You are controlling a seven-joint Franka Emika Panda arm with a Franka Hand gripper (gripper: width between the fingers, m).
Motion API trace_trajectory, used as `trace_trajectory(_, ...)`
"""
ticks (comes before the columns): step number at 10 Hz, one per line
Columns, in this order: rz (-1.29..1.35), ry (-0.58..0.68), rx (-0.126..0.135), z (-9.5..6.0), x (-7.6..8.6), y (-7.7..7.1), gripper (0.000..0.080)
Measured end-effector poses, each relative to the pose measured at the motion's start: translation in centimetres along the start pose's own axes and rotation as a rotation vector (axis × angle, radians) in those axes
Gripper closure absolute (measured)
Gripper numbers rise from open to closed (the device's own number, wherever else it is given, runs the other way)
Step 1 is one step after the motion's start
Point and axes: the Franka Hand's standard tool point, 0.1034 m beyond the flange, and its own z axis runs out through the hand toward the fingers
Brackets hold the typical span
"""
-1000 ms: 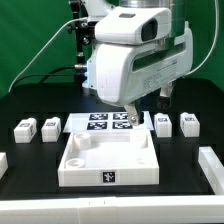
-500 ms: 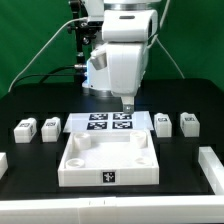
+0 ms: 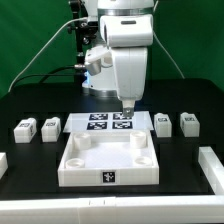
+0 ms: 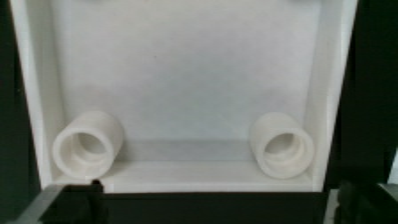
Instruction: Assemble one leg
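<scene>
Several small white legs with tags lie on the black table: two at the exterior view's left [image 3: 25, 128] [image 3: 50, 126] and two at its right [image 3: 163, 123] [image 3: 188, 122]. The large white tray [image 3: 73, 171] with round corner sockets stands in front. My gripper [image 3: 128, 106] hangs above the back edge of the tray, over the marker board [image 3: 108, 122], and touches no leg. In the wrist view the gripper [image 4: 222, 205] is open and empty. Its dark fingers [image 4: 71, 200] stand far apart just outside the edge of the tray with two sockets [image 4: 84, 145] [image 4: 285, 148].
A white block [image 3: 3, 161] lies at the table's left edge. A long white block [image 3: 211, 168] lies at the right front. Cables and a green backdrop stand behind the arm.
The wrist has turned about its vertical axis, so the hand now shows its narrow side. The gripper stays above the marker board. The legs and tray have not moved.
</scene>
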Motion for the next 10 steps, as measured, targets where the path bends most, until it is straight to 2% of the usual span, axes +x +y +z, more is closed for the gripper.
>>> trace_trajectory(2,-0.019,0.008,0.003,2.9,-1.1,-4.2,0.0150)
trace_trajectory(3,-0.036,0.017,0.002,4.6,-1.9,-5.7,0.0150)
trace_trajectory(4,-0.031,0.027,0.002,6.3,-2.6,-6.1,0.0150)
trace_trajectory(6,-0.006,0.038,0.025,8.4,-3.3,-6.4,0.0150)
trace_trajectory(8,0.002,0.039,0.027,8.5,-3.5,-6.3,0.0150)
trace_trajectory(10,0.002,0.039,0.028,8.6,-3.5,-6.3,0.0424)
